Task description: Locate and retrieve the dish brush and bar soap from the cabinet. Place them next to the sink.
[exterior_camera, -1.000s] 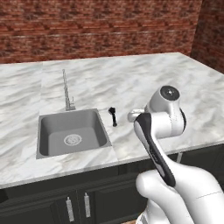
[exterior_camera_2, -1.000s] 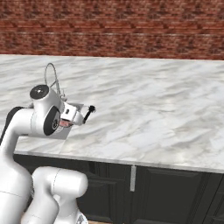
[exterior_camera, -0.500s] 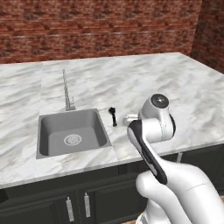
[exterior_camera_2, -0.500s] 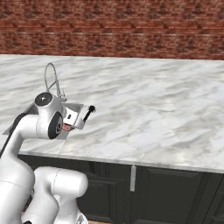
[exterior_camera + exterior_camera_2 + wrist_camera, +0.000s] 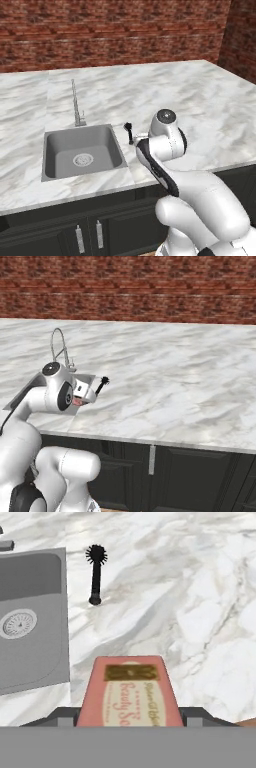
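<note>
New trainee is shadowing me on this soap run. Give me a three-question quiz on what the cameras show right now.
1. True or false: the dish brush lies inside the sink.
2. What does the gripper hold? A) bar soap B) sponge C) nothing
3. Fill in: the brush lies on the ___ counter.

Key: 1 false, it lies on the counter beside the basin. 2 A. 3 marble.
</note>
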Controlling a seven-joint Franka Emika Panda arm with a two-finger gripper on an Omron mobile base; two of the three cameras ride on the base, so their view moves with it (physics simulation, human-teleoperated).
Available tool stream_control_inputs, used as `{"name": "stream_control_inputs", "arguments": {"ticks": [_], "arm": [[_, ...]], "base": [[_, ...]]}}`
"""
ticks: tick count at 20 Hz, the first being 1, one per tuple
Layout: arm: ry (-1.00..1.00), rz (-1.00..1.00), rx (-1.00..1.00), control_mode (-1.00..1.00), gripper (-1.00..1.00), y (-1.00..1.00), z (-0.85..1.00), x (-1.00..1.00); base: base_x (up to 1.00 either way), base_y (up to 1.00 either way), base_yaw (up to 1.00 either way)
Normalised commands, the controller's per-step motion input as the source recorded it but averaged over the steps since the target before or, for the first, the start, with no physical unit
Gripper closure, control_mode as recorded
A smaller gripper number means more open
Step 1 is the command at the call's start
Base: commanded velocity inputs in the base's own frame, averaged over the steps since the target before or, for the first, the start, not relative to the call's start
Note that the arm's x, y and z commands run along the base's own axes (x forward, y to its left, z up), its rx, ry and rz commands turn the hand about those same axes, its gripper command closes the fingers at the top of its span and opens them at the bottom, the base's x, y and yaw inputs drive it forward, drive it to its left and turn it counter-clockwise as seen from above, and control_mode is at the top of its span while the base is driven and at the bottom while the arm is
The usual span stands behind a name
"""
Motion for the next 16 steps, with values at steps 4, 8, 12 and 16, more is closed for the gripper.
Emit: {"name": "stream_control_inputs", "arguments": {"ticks": [4,8,12,16], "arm": [[0.12,0.00,0.00,-1.00,1.00,0.00,-0.19,0.43],[0.11,0.00,0.00,-1.00,1.00,0.00,-0.30,0.45],[0.03,0.00,0.00,-1.00,1.00,0.00,-0.36,0.30],[-0.03,-0.01,0.01,-1.00,1.00,0.00,-0.40,0.13]], "base": [[0.00,0.00,0.00],[0.00,0.00,0.00],[0.00,0.00,0.00],[0.00,0.00,0.00]]}}
